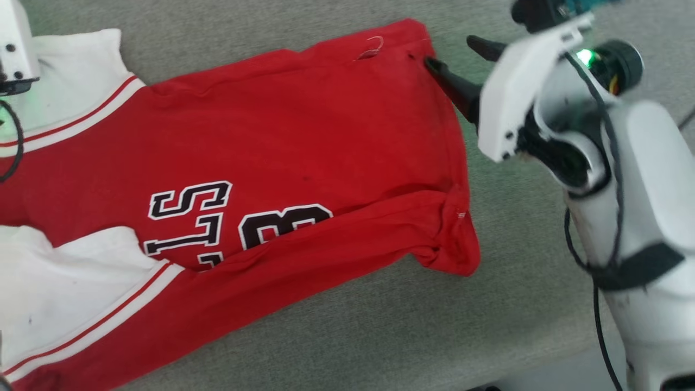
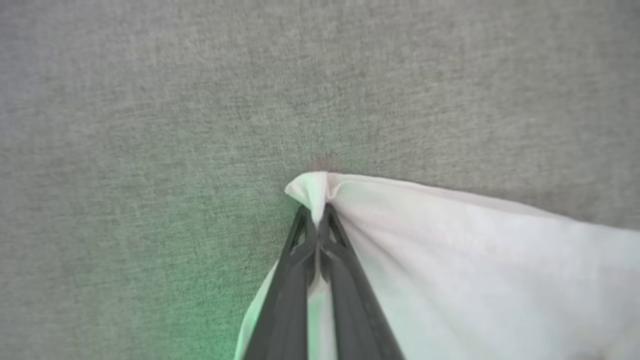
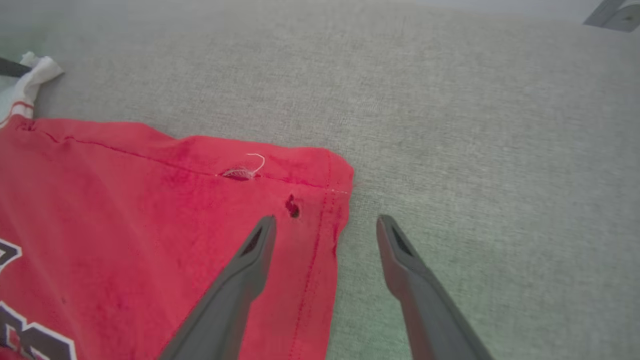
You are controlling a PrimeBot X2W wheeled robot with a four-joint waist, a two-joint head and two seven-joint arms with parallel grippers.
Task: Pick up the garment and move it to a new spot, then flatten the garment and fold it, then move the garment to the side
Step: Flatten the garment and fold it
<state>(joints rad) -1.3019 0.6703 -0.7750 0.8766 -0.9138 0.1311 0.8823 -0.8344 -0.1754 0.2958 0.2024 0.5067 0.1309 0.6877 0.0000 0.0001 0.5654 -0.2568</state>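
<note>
**Item:** garment, a red knit shirt. It lies spread but rumpled across the left and middle of a grey fabric surface.

**Nearest:** one white sleeve end with striped trim. Beside it, the near hem corner is bunched into a fold.

**Middle:** black-and-white lettering, partly covered by that fold.

**Far edge:** a hem corner with a small hole and a loose thread.

**Handling note:** this looks like the flattening step, with a second hold wanted on the far hem corner. The fingers should come down astride the stitched hem and clear of the hole, then bite both layers. After that, draw gently away from the sleeve hold so the cloth spreads without dragging the near fold further under.

**Right tool**: jaws wide apart and holding nothing. It is poised over that hem corner, with one finger above red cloth and the other above bare surface. It does not touch the cloth.

**Left tool**, farthest: clamped tight on the tip of the other white sleeve end, with cloth pinched between its fingertips.
</note>
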